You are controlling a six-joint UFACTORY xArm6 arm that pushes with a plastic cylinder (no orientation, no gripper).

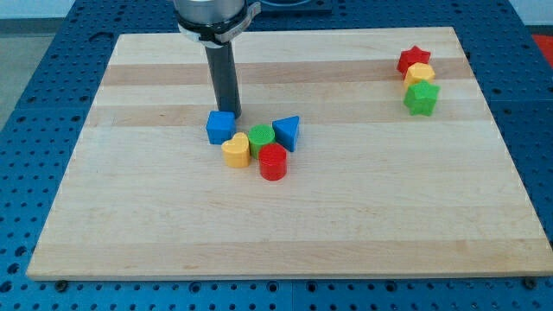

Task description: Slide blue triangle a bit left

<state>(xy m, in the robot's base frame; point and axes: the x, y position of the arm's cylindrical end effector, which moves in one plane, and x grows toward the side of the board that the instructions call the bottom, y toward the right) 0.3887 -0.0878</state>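
The blue triangle [288, 133] lies near the middle of the wooden board [285, 233], at the right end of a small cluster. To its left is a green round block [261, 137], then a yellow heart [235, 150] and a blue cube [221, 127]. A red cylinder [273, 161] sits just below the triangle. My tip [232, 114] stands just behind the blue cube, at its upper right edge, well to the left of the blue triangle.
A red star [413, 60], a yellow block [419, 74] and a green star [421, 98] stand in a column at the board's upper right. The blue perforated table [34, 95] surrounds the board.
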